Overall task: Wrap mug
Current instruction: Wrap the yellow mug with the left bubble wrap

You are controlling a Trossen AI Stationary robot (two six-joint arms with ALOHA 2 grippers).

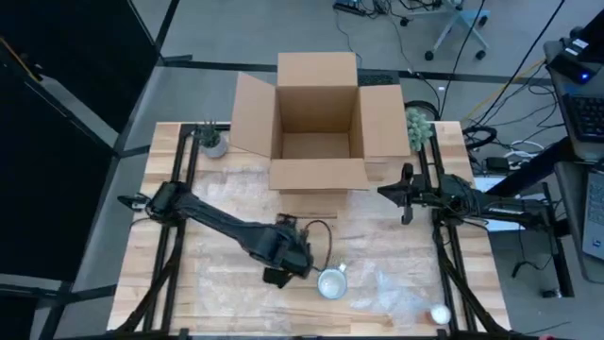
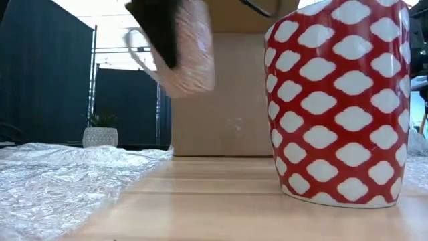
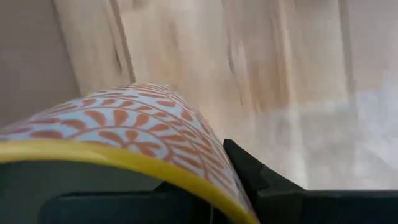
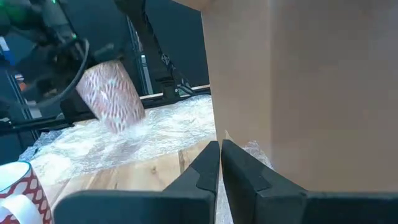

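A pale wooden table [image 1: 236, 274] is seen from above, with an open cardboard box [image 1: 316, 123] standing at its far edge and crumpled bubble wrap [image 2: 60, 181] spread over the boards in front of the box. The left gripper [image 1: 283, 269] is positioned in front of the box, on the near half of the table, and its fingers [image 3: 261, 180] are clamped on a mug with an orange leaf pattern [image 3: 124, 124], whose yellow rim lies right against the wrist camera. From table height that mug [image 2: 187, 53] is seen raised clear of the boards, tilted, its pattern pale and blurred. A second mug, red with white lozenges [image 2: 341, 100], is stood upright on the wood just beside the left gripper; from above its white interior [image 1: 331, 282] and handle are visible. The right gripper [image 1: 408, 194] is held beside the box's right flap, its fingers [image 4: 205, 165] pressed together on nothing, pointing along the box wall. A small potted plant [image 1: 213, 142] is set at the box's left corner.
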